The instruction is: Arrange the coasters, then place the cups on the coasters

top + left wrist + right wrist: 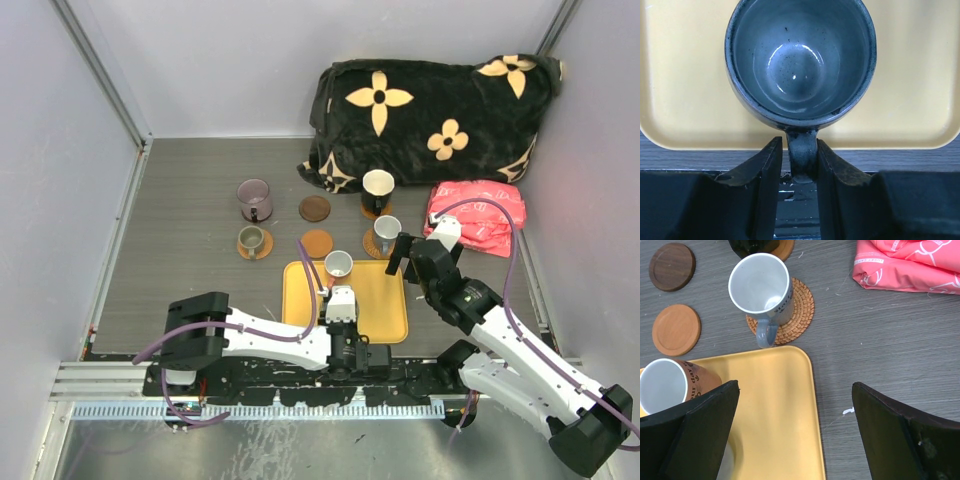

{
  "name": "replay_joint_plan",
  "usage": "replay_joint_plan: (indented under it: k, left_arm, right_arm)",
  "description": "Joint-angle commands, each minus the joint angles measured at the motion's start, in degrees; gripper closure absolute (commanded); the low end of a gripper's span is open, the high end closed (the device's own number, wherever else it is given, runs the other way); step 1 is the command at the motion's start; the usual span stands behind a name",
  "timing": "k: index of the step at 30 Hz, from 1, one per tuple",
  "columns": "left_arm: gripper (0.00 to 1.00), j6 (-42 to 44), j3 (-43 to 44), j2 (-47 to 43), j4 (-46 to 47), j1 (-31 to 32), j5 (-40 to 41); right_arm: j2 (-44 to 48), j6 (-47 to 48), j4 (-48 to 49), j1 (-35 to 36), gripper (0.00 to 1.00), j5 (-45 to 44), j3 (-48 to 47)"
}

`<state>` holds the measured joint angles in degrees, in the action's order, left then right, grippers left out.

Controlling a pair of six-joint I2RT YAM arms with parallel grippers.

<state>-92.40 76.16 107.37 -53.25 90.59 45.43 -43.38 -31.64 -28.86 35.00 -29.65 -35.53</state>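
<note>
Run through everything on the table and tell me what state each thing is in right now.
purple cup: upright, coaster beneath unclear.
olive cup: upright on a coaster.
black cup: upright on a coaster.
grey cup: upright on the wicker coaster.
tray cup: upright on the yellow tray.
dark brown coaster: bare.
orange-brown coaster: bare.
left gripper: jaws closing on tray cup's handle.
right gripper: jaws open, empty.

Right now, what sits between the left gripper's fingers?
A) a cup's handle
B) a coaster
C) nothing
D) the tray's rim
A: in the left wrist view, the handle of the cup stands between the fingers of the left gripper, and the cup's bowl lies beyond them on the tray.
</note>
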Motion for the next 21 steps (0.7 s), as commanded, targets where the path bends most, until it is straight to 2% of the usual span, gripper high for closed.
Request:
replay_joint_plan:
  k: [1, 12, 18, 21]
  left_arm:
    - [0.68, -1.6, 0.0, 0.2, 0.6, -0.5, 2.7]
    - [1.0, -2.3, 0.4, 0.7, -1.3, -0.6, 2.7]
    - [1.0, -3.1, 1.5, 0.3, -4.1, 0.1, 3.4]
    - [1.0, -5.1, 4.5, -0.1, -11.2, 2.2, 8.0]
  right_arm:
    - [0.6, -0.1, 1.2, -0.3, 0.0, -0.1, -0.3]
    - [0.7, -0.1, 1.3, -0.3, 0.0, 0.2, -0.2]
    - [1.4, -0.2, 0.6, -0.3, 0.0, 0.0, -0.1]
    - [1.6, -0.4, 0.4, -0.3, 0.0, 0.0, -0.1]
